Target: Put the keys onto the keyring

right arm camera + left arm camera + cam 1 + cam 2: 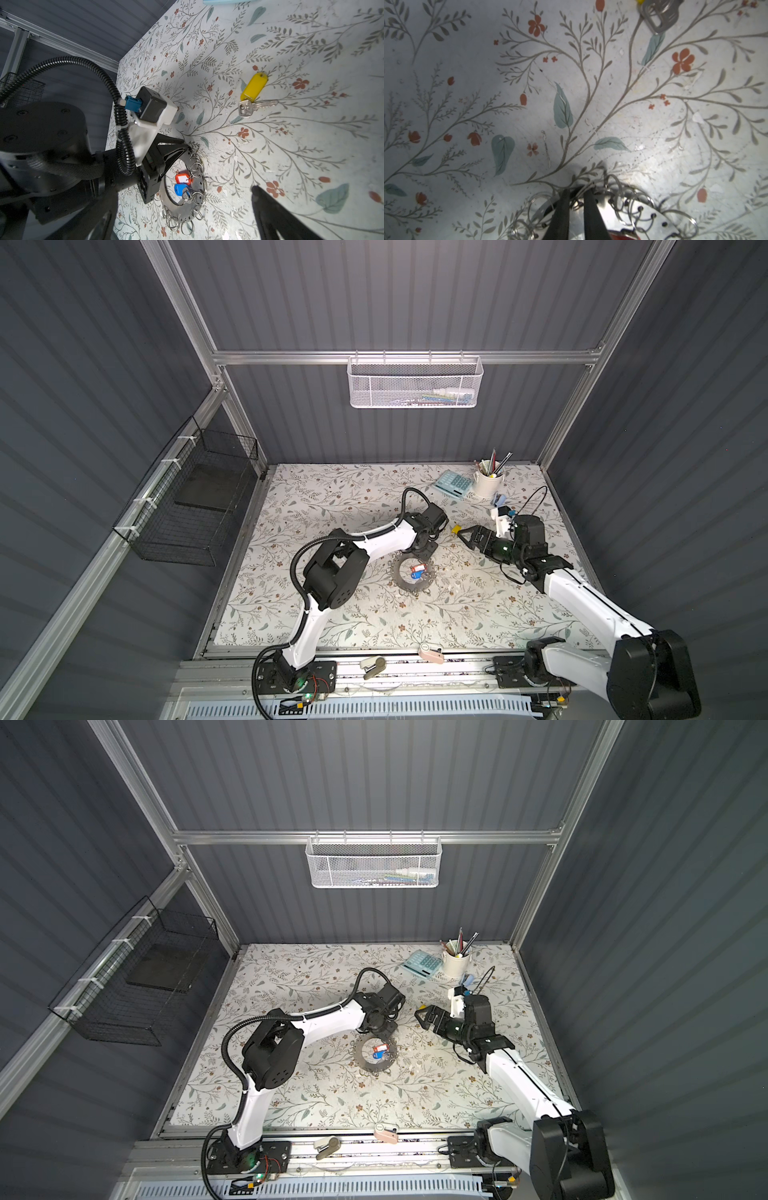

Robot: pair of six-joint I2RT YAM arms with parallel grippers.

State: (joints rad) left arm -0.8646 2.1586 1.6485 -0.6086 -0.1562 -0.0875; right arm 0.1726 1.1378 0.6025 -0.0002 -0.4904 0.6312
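Observation:
The grey keyring [400, 581] lies flat mid-table, wire loops round its edge. A red-tagged key [182, 178] and a blue-tagged key [180, 190] lie in its open centre, hooked to loops. My left gripper [577, 192] points down at the ring's far edge, its fingers [560, 209] nearly together with a wire loop at the tips, not yet pinched. The ring's plate [645, 216] shows beside them. A yellow-tagged key [253, 87] lies loose on the mat beyond the ring. My right gripper [462, 536] hovers open just beside that key [456, 528], nothing between its fingers.
A blue calculator [453, 483], a white cup of pens [488, 483] and a pale blue clip [498, 500] stand at the back right. A stapler [374, 667] and a pink object [430, 652] lie at the front edge. A black wire basket [195, 506] hangs left.

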